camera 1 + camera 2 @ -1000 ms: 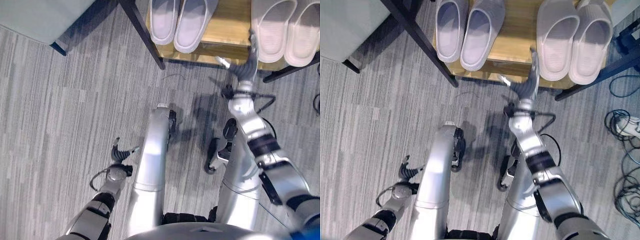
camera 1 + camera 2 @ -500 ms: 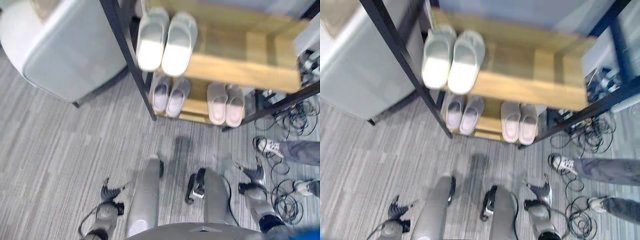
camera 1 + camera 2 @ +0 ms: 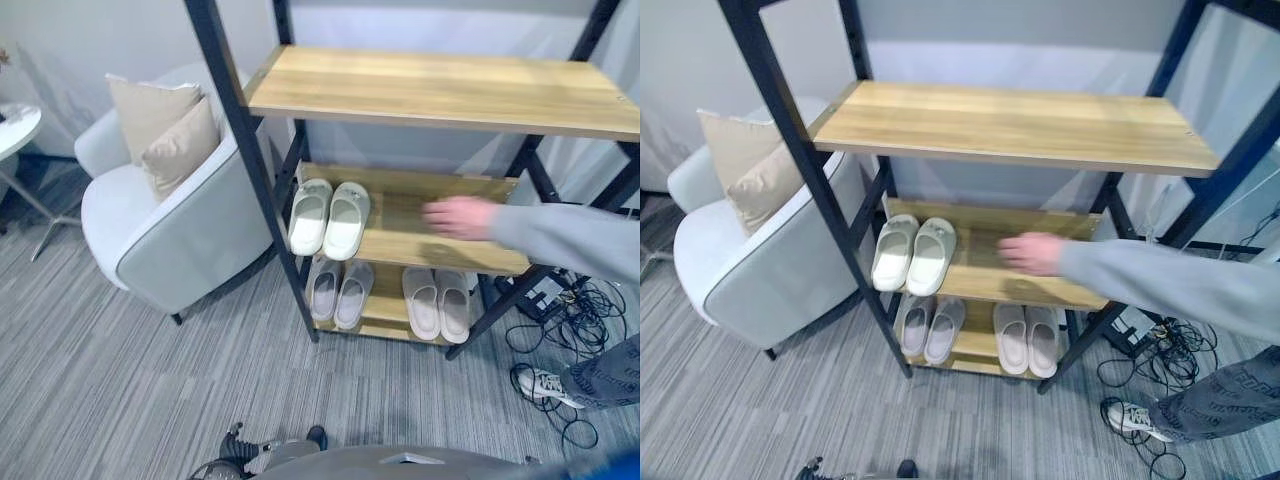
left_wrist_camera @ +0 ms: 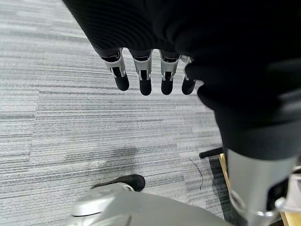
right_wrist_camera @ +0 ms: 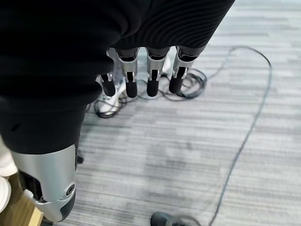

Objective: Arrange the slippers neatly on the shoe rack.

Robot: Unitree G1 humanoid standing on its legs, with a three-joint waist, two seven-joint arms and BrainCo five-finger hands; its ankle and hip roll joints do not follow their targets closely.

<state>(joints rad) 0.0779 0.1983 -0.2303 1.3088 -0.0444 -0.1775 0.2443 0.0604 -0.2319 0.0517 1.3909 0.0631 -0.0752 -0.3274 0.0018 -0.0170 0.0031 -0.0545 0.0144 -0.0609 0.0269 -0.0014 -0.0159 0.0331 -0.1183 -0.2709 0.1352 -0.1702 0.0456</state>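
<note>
The shoe rack has a black frame and wooden shelves. On its middle shelf a pale green-white pair of slippers stands at the left. The bottom shelf holds a lilac-grey pair at the left and a pale pink pair at the right, each side by side. The top shelf is bare. My left hand hangs over the carpet with straight fingers and holds nothing. My right hand hangs the same way, open above the floor.
A person's hand in a grey sleeve reaches over the middle shelf from the right; their leg and shoe stand among cables by the rack. A white armchair with cushions stands left of the rack.
The camera has lifted from the floor to the whole rack. My right hand has left the pale pink slippers on the bottom shelf and risen to my side. A person's arm has reached in.
</note>
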